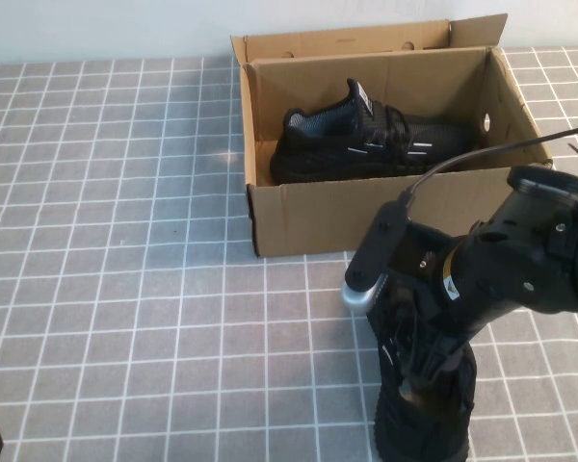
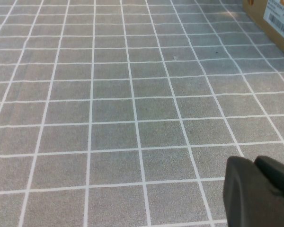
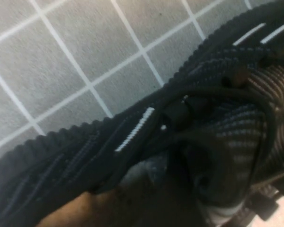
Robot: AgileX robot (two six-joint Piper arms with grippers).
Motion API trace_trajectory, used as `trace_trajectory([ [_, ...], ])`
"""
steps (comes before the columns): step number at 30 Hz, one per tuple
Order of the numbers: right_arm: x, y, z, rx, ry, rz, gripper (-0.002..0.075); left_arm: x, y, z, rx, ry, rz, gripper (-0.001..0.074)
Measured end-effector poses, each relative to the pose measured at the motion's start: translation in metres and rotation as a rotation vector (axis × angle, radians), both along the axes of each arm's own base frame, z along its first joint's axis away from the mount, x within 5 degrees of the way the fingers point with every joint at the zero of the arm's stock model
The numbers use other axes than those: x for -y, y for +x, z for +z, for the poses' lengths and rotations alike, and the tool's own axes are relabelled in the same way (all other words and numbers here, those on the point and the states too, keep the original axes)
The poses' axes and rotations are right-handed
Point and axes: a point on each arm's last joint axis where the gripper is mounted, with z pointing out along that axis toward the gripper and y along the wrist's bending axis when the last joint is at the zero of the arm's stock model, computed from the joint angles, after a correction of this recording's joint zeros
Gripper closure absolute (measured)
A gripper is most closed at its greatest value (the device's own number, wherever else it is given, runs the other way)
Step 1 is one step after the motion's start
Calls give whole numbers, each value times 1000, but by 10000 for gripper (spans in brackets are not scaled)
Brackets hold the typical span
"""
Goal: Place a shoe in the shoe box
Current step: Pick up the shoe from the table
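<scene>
Non-task item: tabletop only.
Grey tiled table surface [image 1: 125, 241], white grid lines, spans whole scene; pale wall [image 1: 96, 29] at far edge.

No text reads clearly; the brown corrugated cardboard shoe box [image 2: 270, 19] bears a white barcode label, illegible

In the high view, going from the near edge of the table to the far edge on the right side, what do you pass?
Second shoe with the right claw reaching down onto it → shoe box → shoe inside it. The left claw is parked near left.
</scene>
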Motion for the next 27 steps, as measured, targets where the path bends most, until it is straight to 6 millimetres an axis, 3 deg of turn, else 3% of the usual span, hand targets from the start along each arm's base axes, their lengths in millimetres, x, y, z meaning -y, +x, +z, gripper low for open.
trace_trajectory([
  [9, 0, 4, -4, 21, -23, 8, 302, 0, 0, 0, 0, 0, 0, 736],
  [13, 0, 4, -4, 21, -23, 8, 408, 0, 0, 0, 0, 0, 0, 703],
  [19, -1, 2, -4, -1, -3, -15, 677, 0, 0, 0, 0, 0, 0, 715],
  [22, 1, 0, -1, -1, 10, -26, 703, 0, 0, 0, 0, 0, 0, 730],
  [27, 13, -12, 30, 53, 54, -33, 707, 0, 0, 0, 0, 0, 0, 736],
])
